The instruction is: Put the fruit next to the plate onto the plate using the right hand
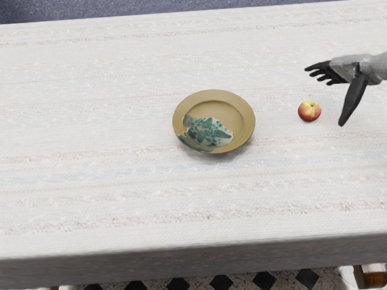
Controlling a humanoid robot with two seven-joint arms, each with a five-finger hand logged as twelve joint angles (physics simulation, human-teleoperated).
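The right hand is hovering with its dark fingers spread wide, gripping nothing. The small round red-and-yellow fruit is lying on the pale table just beside its down-pointing thumb, untouched. Further left, the round golden plate is showing a green-and-white pattern.

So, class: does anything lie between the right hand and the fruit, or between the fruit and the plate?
Nothing visible does. The open right hand is just right of the apple, and only bare table separates the apple from the plate.
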